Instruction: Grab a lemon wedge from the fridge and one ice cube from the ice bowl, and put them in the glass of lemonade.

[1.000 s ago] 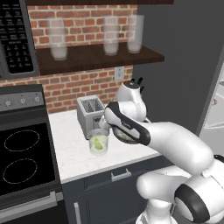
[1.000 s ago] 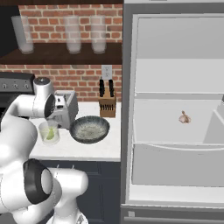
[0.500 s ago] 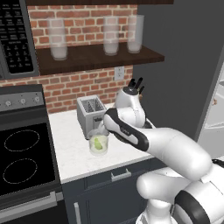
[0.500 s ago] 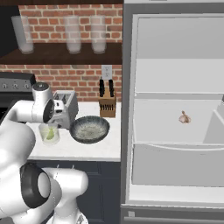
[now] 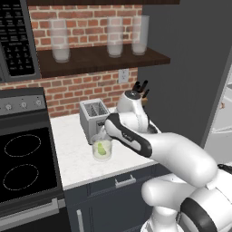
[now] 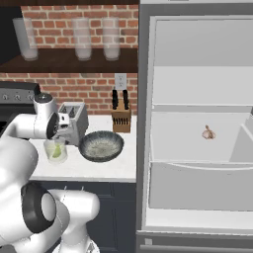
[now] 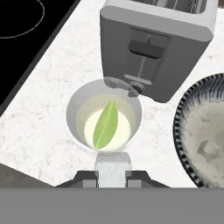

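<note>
Pincer (image 7: 113, 173) closed on a whitish ice cube (image 7: 113, 164), we hover just above the glass of lemonade (image 7: 104, 122), where the lemon wedge (image 7: 106, 124) floats. Beyond it the toaster (image 7: 153, 48) crowds close; the ice bowl (image 7: 203, 135) sits beside. Our right base view adds the open fridge (image 6: 197, 123), a garlic bulb (image 6: 208, 132) and a knife block (image 6: 120, 116).

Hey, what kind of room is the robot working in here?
A home kitchen, rendered rather than real by the look of it. An open fridge stands beside a white counter with a toaster on it, and a stove sits at the counter's other end.
</note>
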